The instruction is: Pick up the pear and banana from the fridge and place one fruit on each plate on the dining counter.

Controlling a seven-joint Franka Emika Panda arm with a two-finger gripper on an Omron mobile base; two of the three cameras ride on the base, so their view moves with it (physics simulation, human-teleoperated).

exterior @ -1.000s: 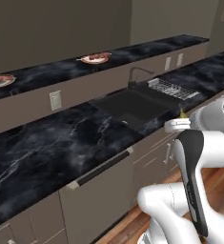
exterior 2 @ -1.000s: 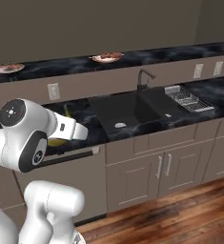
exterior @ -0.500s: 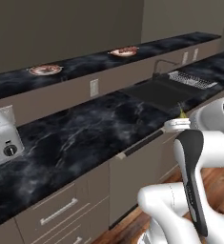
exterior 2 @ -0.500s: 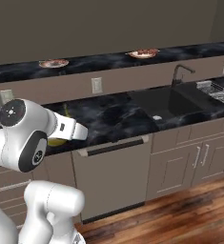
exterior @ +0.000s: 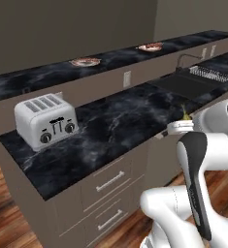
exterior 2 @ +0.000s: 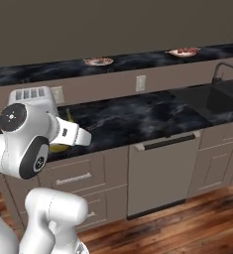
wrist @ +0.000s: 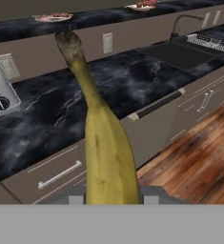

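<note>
The gripper (wrist: 111, 199) is pinched on the long curved yellow banana (wrist: 104, 157), which rises from between the dark finger tips in the hand view, its brownish end pointing up and away. In the right base view a bit of the yellow fruit shows just under the white wrist. Beyond it lies the near black marble surface (exterior: 120, 128) over taupe drawers, with a silver four-slot toaster (exterior: 46, 120) at its left end and a dark sink (exterior: 183, 83) with a wire dish rack (exterior: 213, 73) to the right. Farther back, on the raised glossy black dining surface (exterior 2: 138, 60), two round patterned plates (exterior 2: 98, 61) (exterior 2: 183, 51) sit well apart.
</note>
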